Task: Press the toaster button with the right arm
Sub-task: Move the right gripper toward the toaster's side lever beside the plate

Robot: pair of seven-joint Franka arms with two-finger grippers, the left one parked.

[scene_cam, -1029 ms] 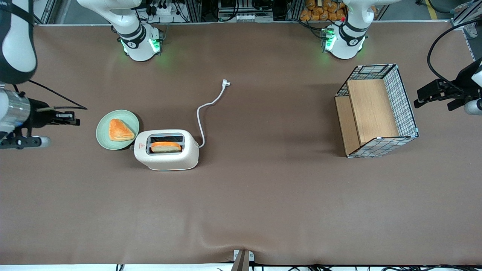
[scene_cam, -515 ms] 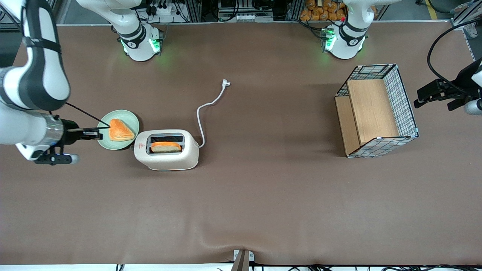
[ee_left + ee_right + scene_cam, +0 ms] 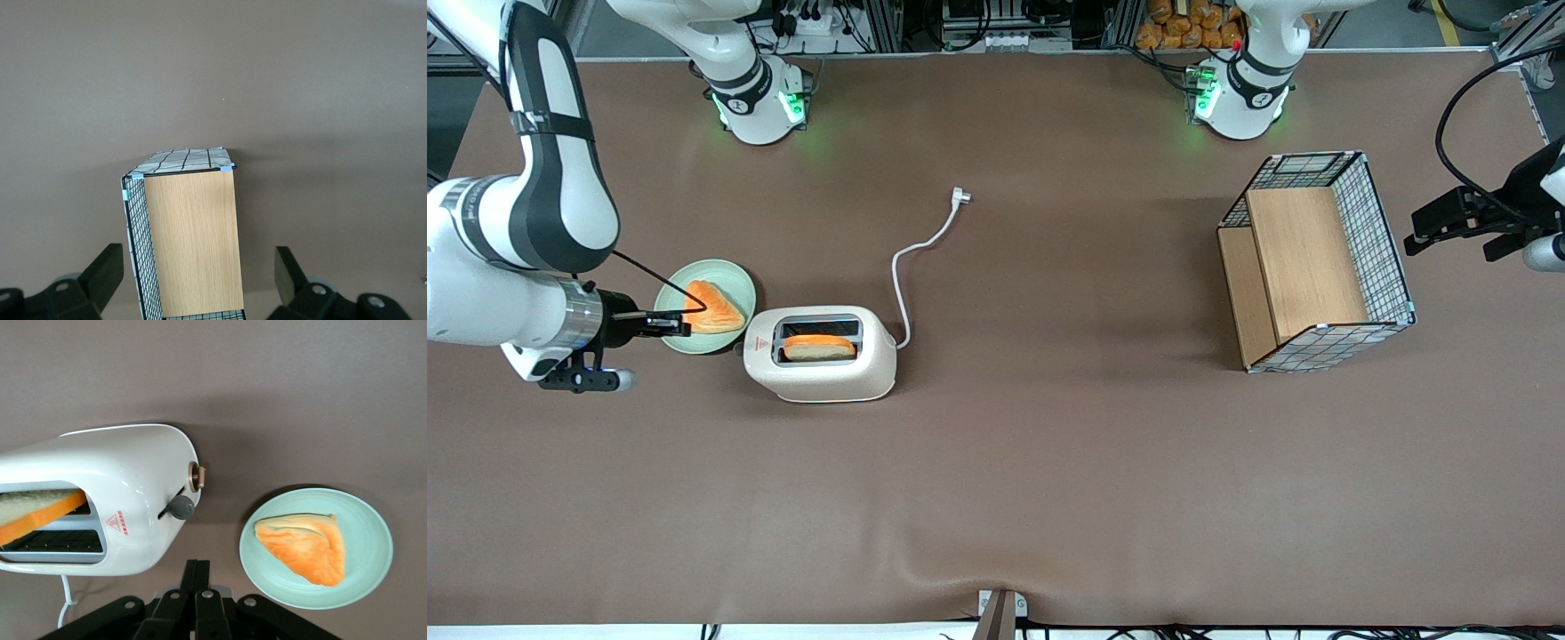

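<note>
The toaster (image 3: 821,354) stands on the brown table (image 3: 1049,462) beside a green plate (image 3: 677,335) holding a pastry wedge (a bread slice sits in one slot). The toaster button (image 3: 181,507) projects from the narrow end facing the plate. The right arm's (image 3: 525,231) gripper (image 3: 678,327) hovers over the plate's edge, fingers pressed together, apart from the toaster.

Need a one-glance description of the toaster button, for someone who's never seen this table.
Find the cream-white toaster with a bread slice in one slot. Go to its narrow end beside the green plate, near the red triangle mark. The toaster button is the grey nub in the slit, not the brass-rimmed knob beside it. The gripper, shut, hovers over the plate.
</note>
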